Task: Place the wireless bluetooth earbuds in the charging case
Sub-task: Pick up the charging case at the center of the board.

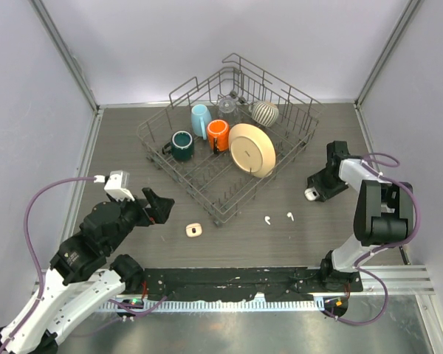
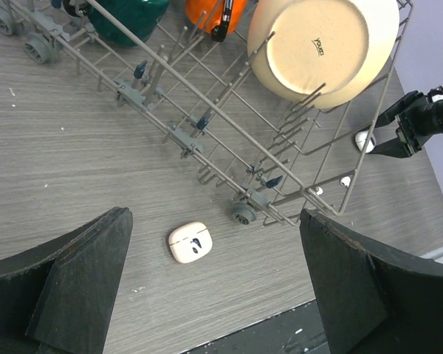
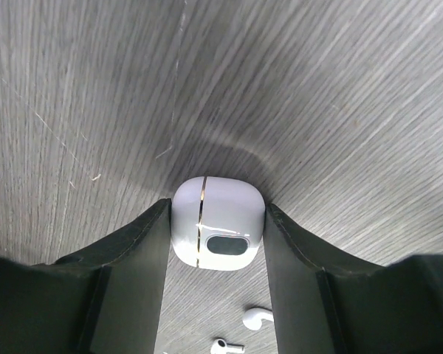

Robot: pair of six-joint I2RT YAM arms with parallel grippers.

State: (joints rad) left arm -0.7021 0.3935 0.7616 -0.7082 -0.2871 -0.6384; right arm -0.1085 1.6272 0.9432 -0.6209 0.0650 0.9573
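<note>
In right pincer (image 3: 218, 215), closed case (image 3: 218, 230), earbuds (image 3: 257, 318) outside

The left arm (image 1: 81, 251) is being held folded at the elbow near its base at the near left, the hand pointing towards the middle of the table (image 1: 280, 243), with the wrist tilted downwards. Its jaws are being held wide apart above the table, with nothing between them. The right arm (image 1: 380, 214) is being held folded at the elbow, the wrist pointing down. Its jaws are being pressed against both sides of a small white case (image 3: 218, 232), low at the table.
</note>
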